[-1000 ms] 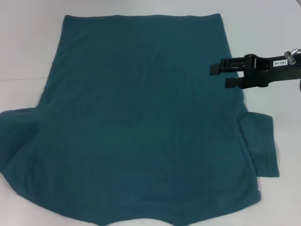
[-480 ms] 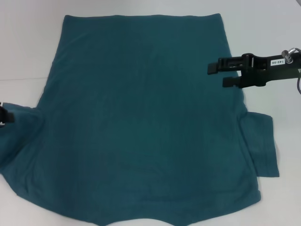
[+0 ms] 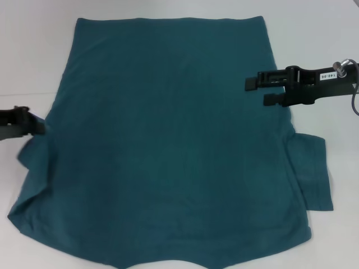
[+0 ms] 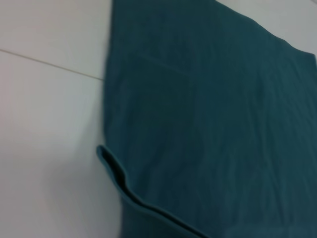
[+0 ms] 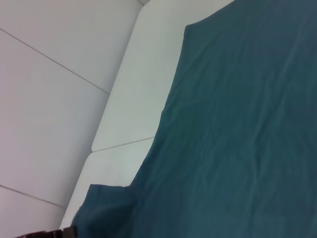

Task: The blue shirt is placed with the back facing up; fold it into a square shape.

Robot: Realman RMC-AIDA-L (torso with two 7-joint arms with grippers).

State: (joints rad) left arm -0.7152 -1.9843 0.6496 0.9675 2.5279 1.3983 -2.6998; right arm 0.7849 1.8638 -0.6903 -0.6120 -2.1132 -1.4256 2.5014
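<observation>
The blue shirt (image 3: pixel 168 140) lies spread on the white table, plain side up, hem at the far end. My left gripper (image 3: pixel 40 124) is at the shirt's left edge by the armpit, shut on the left sleeve (image 3: pixel 31 168), which is drawn up and in toward the body. The left wrist view shows the sleeve's hem (image 4: pixel 116 173) curled up off the table. Over the shirt's right edge my right gripper (image 3: pixel 261 91) hovers open, holding nothing. The right sleeve (image 3: pixel 314 168) lies flat. The right wrist view shows the shirt (image 5: pixel 237 124) from above.
The white table (image 3: pixel 33 56) shows bare on both sides of the shirt, with a seam line (image 3: pixel 22 94) across it on the left. The shirt's collar end runs off the near edge of the head view.
My left gripper came in from the left edge, took the left sleeve and pulled it up and inward; the sleeve no longer lies flat. My right gripper drifted slightly left over the shirt.
</observation>
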